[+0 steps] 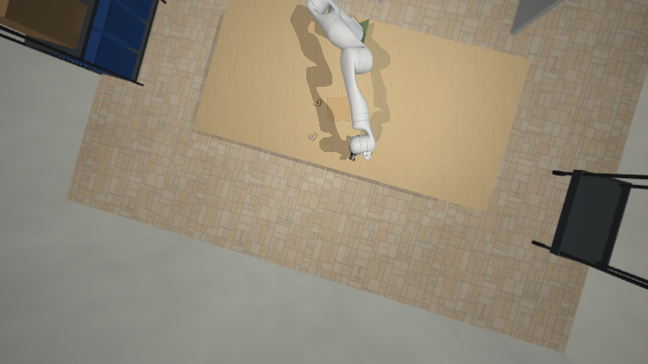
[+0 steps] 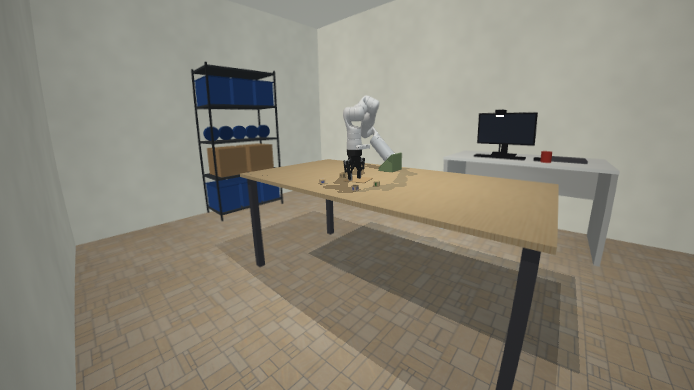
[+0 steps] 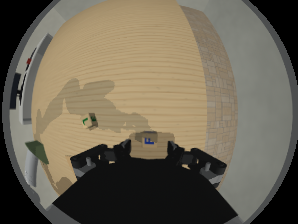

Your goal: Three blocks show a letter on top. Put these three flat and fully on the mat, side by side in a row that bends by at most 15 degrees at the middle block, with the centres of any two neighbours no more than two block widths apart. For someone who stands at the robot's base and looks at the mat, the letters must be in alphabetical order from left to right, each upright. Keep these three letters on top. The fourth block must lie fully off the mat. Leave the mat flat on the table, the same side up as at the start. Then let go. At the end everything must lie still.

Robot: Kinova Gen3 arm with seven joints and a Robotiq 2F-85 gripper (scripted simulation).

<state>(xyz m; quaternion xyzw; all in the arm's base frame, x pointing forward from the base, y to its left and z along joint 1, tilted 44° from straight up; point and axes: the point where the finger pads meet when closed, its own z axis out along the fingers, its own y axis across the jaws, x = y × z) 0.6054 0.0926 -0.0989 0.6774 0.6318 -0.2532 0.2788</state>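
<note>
Your claw (image 3: 150, 149) is open – its fingers straddle a block (image 3: 149, 140) with a blue top mark too blurred to read, off the tan mat (image 1: 340, 107), near the wooden surface's (image 1: 443, 116) edge. Another block (image 3: 91, 120) shows a green mark, also unreadable. Room – tiled floor, a black shelf rack (image 2: 194, 124) with blue bins, a grey desk with monitor (image 2: 506, 128) and red mug (image 2: 546, 156).

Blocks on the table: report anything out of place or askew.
Nothing damaged. The blocks are scattered, not lined up: one block sits just off the mat's edge, another block lies farther out, turned askew, and a third block sits between the open jaws.
</note>
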